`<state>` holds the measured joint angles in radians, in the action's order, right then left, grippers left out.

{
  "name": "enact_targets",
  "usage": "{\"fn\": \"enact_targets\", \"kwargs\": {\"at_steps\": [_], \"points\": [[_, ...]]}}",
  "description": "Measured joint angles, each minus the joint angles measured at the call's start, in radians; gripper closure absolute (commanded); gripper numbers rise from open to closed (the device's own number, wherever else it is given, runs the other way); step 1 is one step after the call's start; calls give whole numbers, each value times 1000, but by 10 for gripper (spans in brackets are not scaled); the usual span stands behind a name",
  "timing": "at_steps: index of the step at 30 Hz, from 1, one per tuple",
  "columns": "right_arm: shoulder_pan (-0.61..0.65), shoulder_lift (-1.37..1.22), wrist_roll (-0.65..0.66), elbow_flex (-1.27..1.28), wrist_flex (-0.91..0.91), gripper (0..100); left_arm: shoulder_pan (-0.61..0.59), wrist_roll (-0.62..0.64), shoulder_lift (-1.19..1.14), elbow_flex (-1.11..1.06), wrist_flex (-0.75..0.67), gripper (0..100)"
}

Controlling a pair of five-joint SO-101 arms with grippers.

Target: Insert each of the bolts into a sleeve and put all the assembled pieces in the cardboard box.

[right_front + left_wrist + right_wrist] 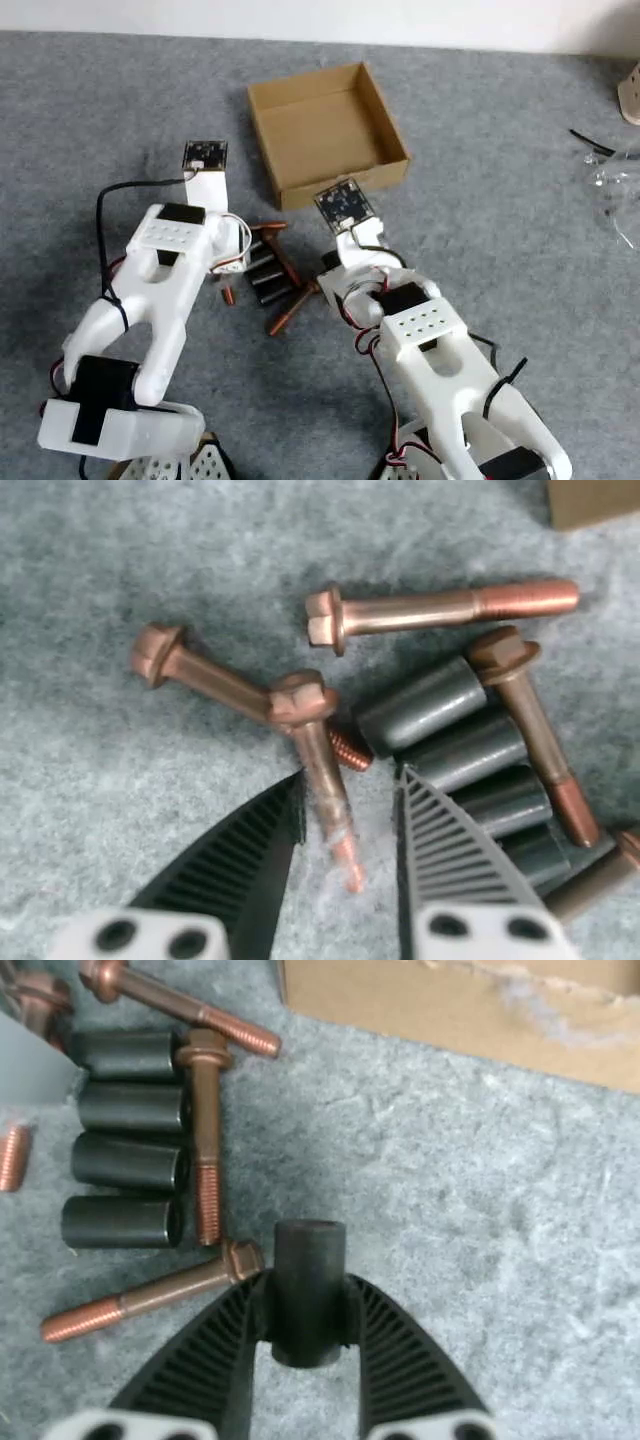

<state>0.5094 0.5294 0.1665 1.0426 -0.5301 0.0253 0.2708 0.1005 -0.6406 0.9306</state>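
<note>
The open cardboard box [325, 130] stands on the grey carpet at the back middle. Several dark sleeves [266, 273] [128, 1160] [470, 750] lie side by side between the two arms, with copper bolts [283, 315] [205, 1130] [440, 605] scattered around them. My left gripper [350, 780] [243, 262] is open low over the carpet, its fingers [250, 870] on either side of one bolt [322, 765] without clamping it. My right gripper [307, 1285] [322, 285] is shut on a single black sleeve [308, 1260], whose open end points away from the wrist, beside another bolt [150, 1295].
The box's near wall [470, 1010] is close ahead of the right gripper, with bare carpet [480, 1220] between them. A clear plastic item with a black wire [610, 185] lies at the far right edge. The arm bases stand at the front.
</note>
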Motion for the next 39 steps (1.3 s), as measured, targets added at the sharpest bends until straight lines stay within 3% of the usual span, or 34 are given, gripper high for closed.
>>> {"fn": "enact_targets", "kwargs": {"at_steps": [28, 39], "points": [[-28, -8, 0, 0, 60, 995, -25, 0, 0, -49, -58, 864], [-28, -8, 0, 0, 60, 995, -25, 0, -66, -64, -143, 864]]}}
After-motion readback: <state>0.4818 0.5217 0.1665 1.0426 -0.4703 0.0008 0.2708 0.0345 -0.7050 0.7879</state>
